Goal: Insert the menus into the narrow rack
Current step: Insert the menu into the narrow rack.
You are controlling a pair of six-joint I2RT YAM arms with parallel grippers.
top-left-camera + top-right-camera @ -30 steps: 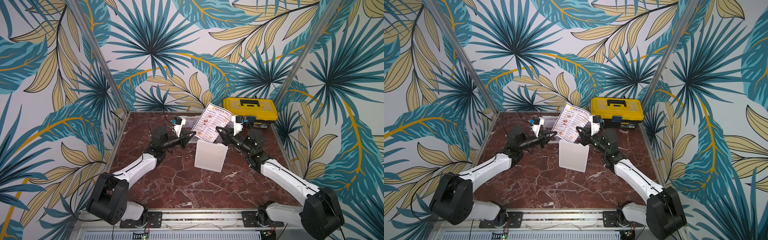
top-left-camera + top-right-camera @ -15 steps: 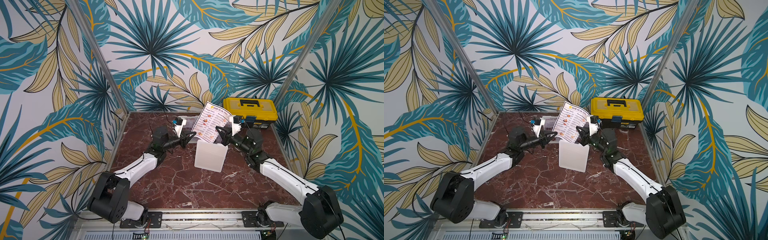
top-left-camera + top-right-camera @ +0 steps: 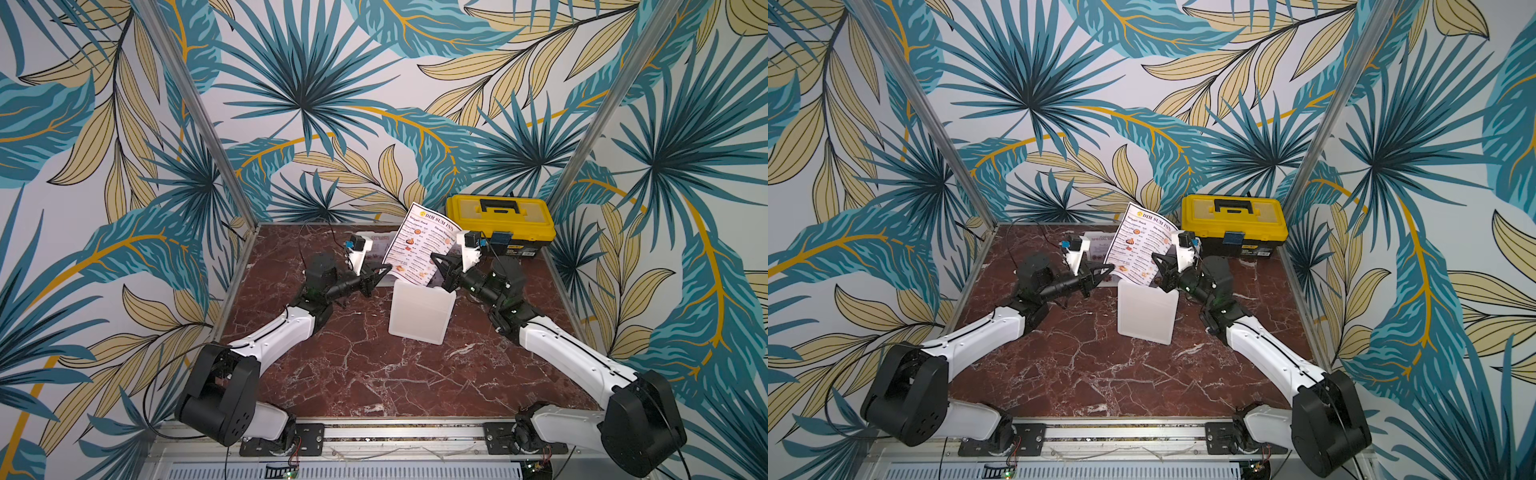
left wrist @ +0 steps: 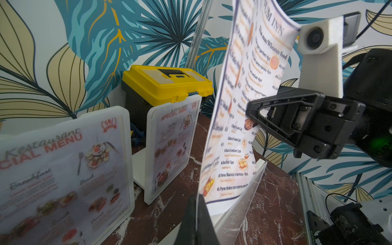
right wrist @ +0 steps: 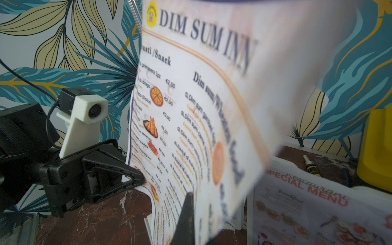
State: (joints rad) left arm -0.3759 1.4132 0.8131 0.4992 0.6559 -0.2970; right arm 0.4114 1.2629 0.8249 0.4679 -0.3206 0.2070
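In a top view the Dim Sum Inn menu (image 3: 422,243) stood nearly upright over the frosted white rack (image 3: 419,316) in the middle of the table (image 3: 353,382), its lower edge at the rack's mouth. The left tool (image 3: 385,271) and right tool (image 3: 435,258) each had a side edge of the sheet, and a yellow toolbox (image 3: 498,220) sat behind.

From the left wrist, the left tool's fingers (image 4: 188,224) were pressed together on the sheet's near edge, low down. The paper bowed between the two grips. Its bottom corner sat behind the rack's clear wall, though I could not tell how deep. Two Special Menu sheets (image 4: 174,146) stood in white holders at the back.

From the right wrist, the right tool's fingers (image 5: 185,222) pinched the opposite edge. The sheet looked light, floppy and easily creased. I'd reckon holds low on both side edges, keeping it taut, would suit it best.
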